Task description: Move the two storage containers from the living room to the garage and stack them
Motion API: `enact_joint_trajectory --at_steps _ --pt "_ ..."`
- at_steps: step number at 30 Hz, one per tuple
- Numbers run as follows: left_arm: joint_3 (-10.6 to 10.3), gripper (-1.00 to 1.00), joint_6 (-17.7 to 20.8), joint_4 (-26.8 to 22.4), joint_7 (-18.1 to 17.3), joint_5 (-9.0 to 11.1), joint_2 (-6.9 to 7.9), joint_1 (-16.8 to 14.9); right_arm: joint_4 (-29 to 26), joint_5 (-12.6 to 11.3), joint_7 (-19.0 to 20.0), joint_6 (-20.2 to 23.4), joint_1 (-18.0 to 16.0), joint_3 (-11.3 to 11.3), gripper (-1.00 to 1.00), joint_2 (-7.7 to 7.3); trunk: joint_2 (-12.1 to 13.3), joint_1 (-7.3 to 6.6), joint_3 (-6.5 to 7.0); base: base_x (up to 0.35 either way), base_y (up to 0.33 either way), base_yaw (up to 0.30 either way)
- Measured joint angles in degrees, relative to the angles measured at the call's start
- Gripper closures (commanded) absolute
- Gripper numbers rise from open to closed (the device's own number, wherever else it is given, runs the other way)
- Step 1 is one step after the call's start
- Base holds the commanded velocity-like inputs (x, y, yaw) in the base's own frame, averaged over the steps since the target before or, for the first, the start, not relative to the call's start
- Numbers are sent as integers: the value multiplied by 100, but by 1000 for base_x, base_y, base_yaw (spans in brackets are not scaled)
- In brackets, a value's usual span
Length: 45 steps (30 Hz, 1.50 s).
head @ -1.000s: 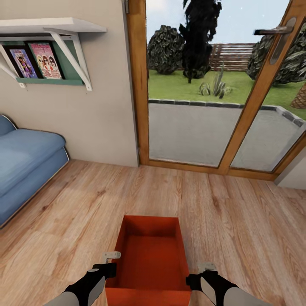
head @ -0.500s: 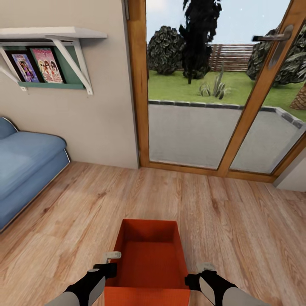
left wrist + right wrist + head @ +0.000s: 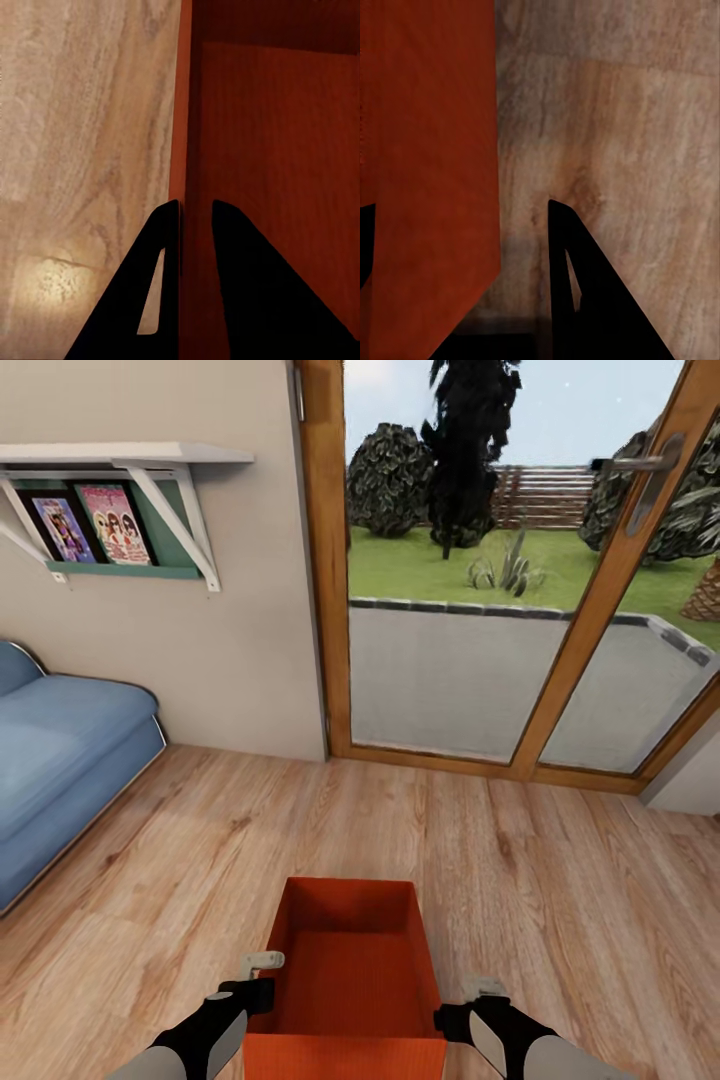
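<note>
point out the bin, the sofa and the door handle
bin (image 3: 350, 970): head view, on its inside bottom.
sofa (image 3: 60, 750): head view, on the blue seat cushion.
door handle (image 3: 640, 463): head view, on the metal lever.

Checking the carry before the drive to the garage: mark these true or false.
1. An orange-red storage container sits between both arms. True.
2. The left gripper straddles the container's side wall. True.
3. The floor below is dark grey concrete. False: it is light wood plank floor.
4. The container holds books. False: its inside looks empty.
5. A blue sofa stands on the robot's left. True.
</note>
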Motion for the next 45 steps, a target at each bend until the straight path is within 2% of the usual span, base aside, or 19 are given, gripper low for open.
enact_joint_trajectory --at_steps 24,27,28,32,45 --pt "-5 100 0 1 0 5 0 0 -4 -1 30 -1 2 55 100 -10 963 -527 431 0 0 0" --pt "24 100 0 0 7 -39 4 -1 -3 69 164 0 1 94 100 -25 1083 -593 485 0 0 0" --pt "26 100 0 2 10 -58 4 -1 -6 78 313 1 1 96 100 -30 1123 -615 503 0 0 0" --pt "14 100 0 1 6 -37 3 0 -11 70 574 1 0 85 100 -49 1284 -703 574 0 0 0" --pt "12 100 -3 1 4 -37 3 0 -11 59 759 1 0 80 100 -65 1805 -989 808 0 0 0"
